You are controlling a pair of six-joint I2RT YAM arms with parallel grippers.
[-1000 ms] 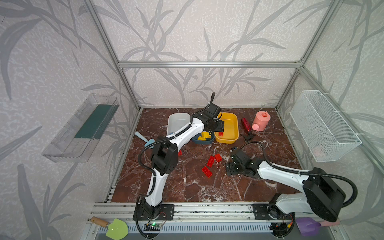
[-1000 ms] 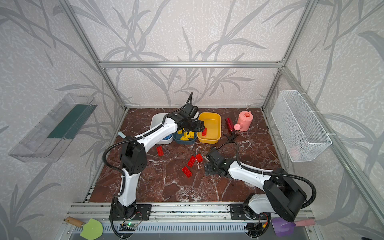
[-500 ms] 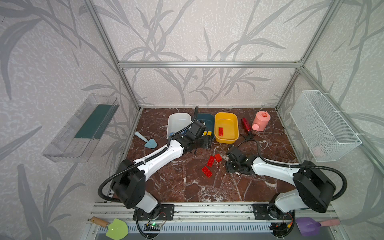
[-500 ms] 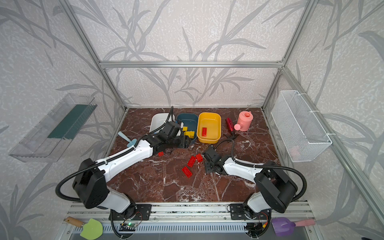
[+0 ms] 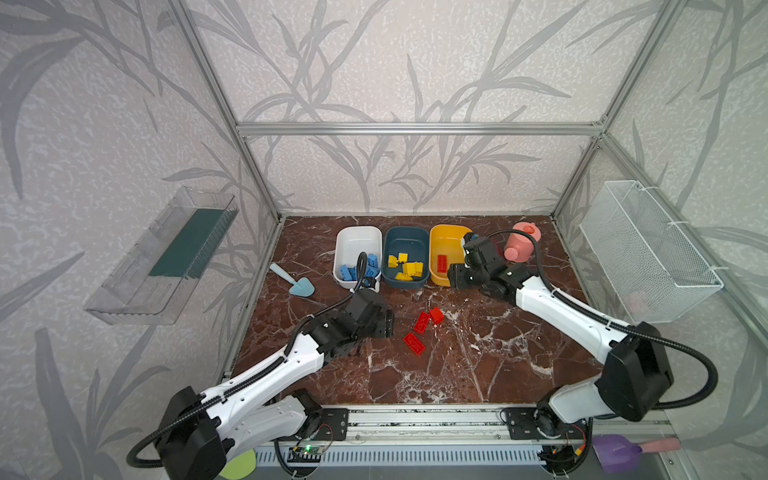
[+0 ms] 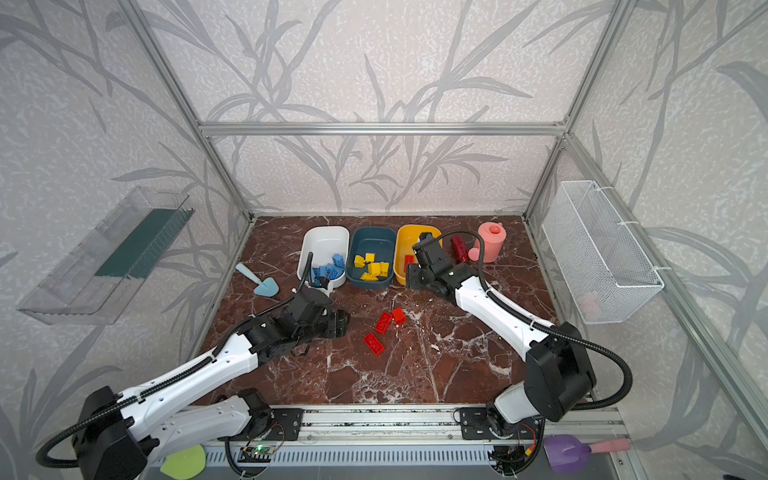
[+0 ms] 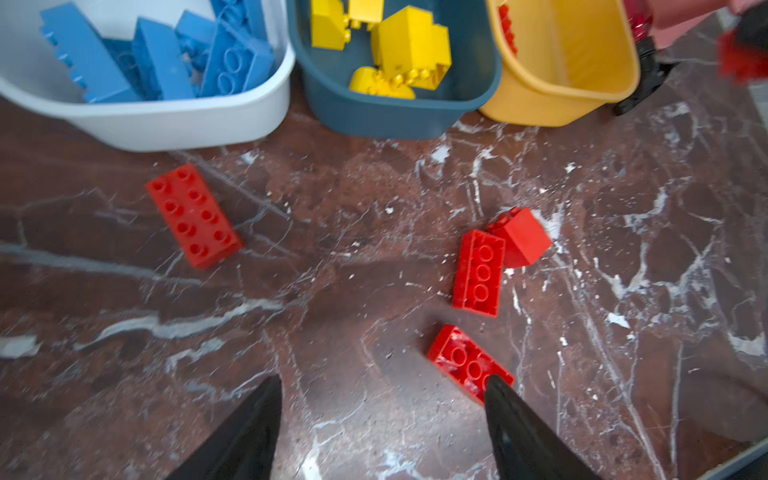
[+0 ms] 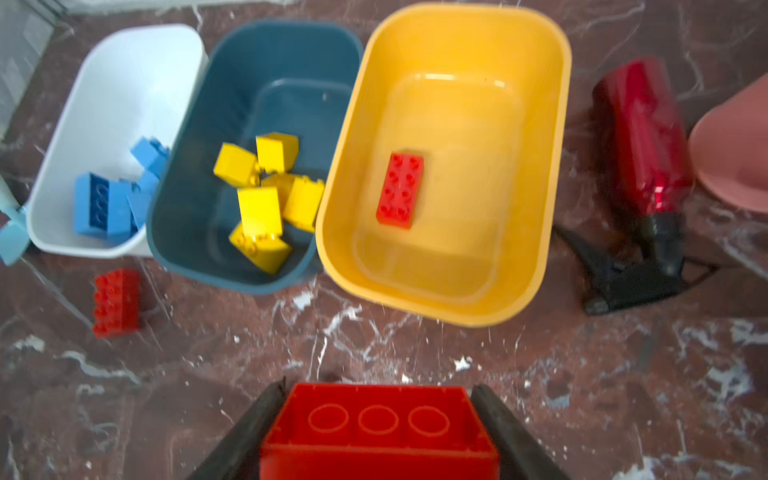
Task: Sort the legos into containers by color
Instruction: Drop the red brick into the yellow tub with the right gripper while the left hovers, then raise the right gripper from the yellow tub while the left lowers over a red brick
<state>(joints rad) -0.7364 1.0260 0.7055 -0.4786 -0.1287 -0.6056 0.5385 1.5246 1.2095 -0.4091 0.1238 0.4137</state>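
The white tub (image 5: pixel 359 229) holds blue legos (image 5: pixel 359 268). Yellow legos (image 5: pixel 405 266) lie in the teal tub (image 5: pixel 405 229), and one red lego (image 8: pixel 400 190) lies in the yellow tub (image 8: pixel 557 124). My right gripper (image 8: pixel 379 386) is shut on a red lego (image 8: pixel 379 432), hollow side up, just in front of the yellow tub. My left gripper (image 7: pixel 383 380) hangs open over the floor with nothing between its fingers. Three red legos (image 5: pixel 422 323) lie beside it, the nearest (image 7: pixel 465 363) at one fingertip. Another red lego (image 7: pixel 193 216) lies before the white tub.
A red cylindrical tool (image 8: pixel 640 137) and a pink watering can (image 5: pixel 521 247) stand right of the yellow tub. A light-blue shovel (image 5: pixel 297 282) lies left of the white tub. A wire basket (image 5: pixel 648 253) and a clear tray (image 5: pixel 166 253) hang on the side walls.
My left arm has drawn back from above the tubs to the floor beside the red legos. My right gripper has shut on a red lego and carried it to the yellow tub's front.
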